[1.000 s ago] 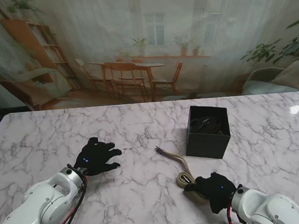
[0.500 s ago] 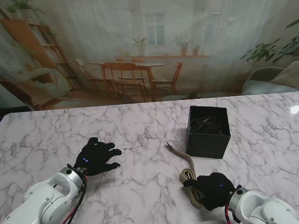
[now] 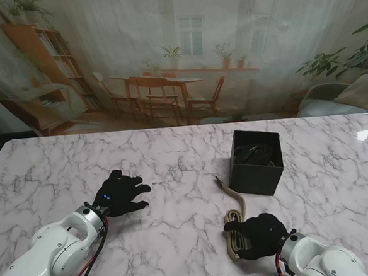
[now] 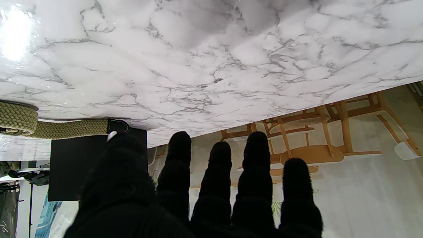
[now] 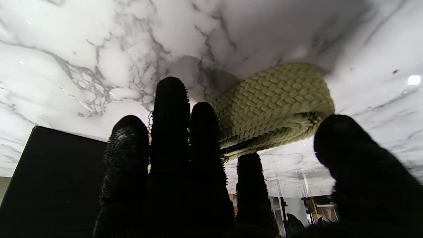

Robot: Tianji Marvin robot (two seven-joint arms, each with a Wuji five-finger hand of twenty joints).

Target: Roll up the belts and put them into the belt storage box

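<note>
the belt storage box (image 3: pixel 256 162) is a black open-topped box standing on the marble worktop (image 3: pixel 172 151), and a dark coiled belt (image 3: pixel 256 153) already lies inside it. a woven tan belt (image 3: pixel 235 218) lies on the worktop nearer to me than the box and a little to its left. its free end, with a dark tip, reaches up to just beside the box's near left corner, and the rest folds into a loose coil closer to me. the right hand (image 3: pixel 259 235) rests on that coil with its black-gloved fingers (image 5: pixel 170 109) curled over the braided roll, gripping it against the worktop. in the right wrist view the roll sits between the thumb and the other fingers. the left hand (image 3: pixel 118 193) hovers well to the left of the box, palm down above the worktop, fingers spread and holding nothing. from the left wrist view the belt's strap runs up to the box's side.
</note>
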